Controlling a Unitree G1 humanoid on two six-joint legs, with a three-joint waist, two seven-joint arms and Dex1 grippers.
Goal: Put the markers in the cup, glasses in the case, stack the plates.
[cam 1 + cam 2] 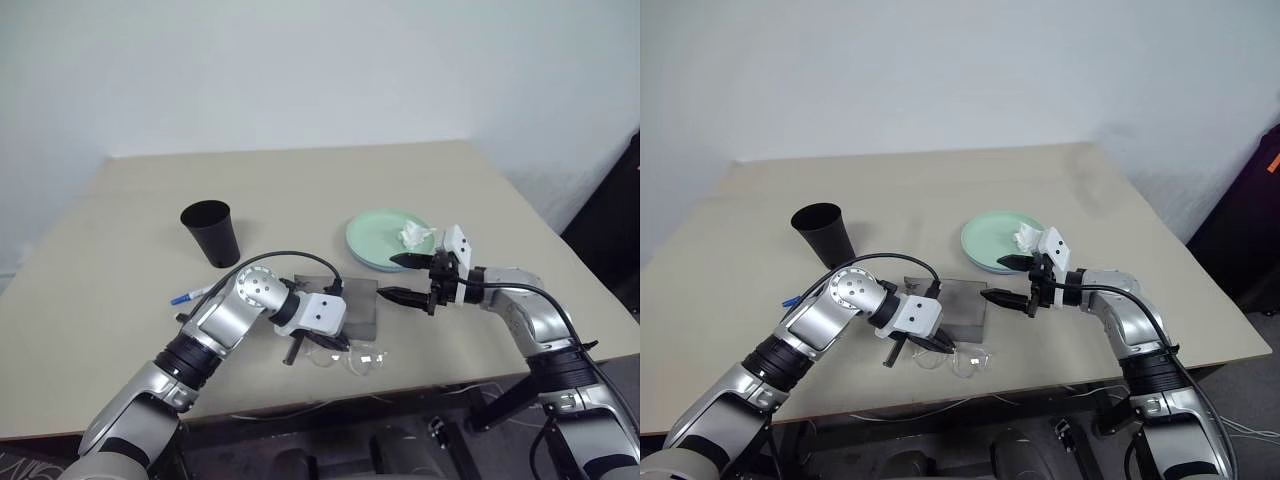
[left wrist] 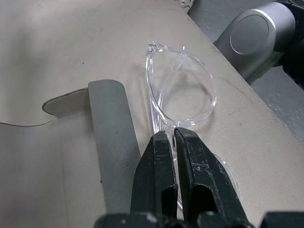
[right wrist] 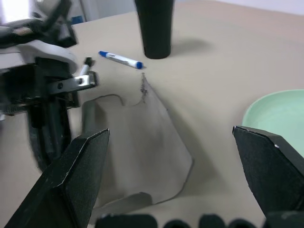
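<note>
L gripper [image 2: 172, 135]: black fingers pinched shut on the thin clear frame of the glasses [image 2: 183, 90], at the bridge/rim beside 1 lens. Glasses lie flat on the tan table [image 1: 300, 190] near the front edge, just beside the open grey case [image 1: 345, 300]; not yet lifted, as far as can be judged.

R gripper [image 1: 410, 280]: fingers spread wide, nothing held, hovering level at the case's far side, between case and mint green plate [image 1: 385, 238]. A white paper wad [image 1: 412, 236] sits on that plate. The light blue plate cannot be told apart here.

Further out: black cup [image 1: 210, 232] upright, well apart to the L; blue-capped white marker [image 3: 119, 59] lying on the table near the cup's base, outside it. 2nd marker not made out.

Risks, judged:
- Pinch is narrow on slick plastic; glasses may twist or slip out when raised.
- Glasses sit near the table's front edge; a slip could send them off it.
- Case flap looks floppy; if not held open by R gripper, glasses may catch on it or push the case away.
</note>
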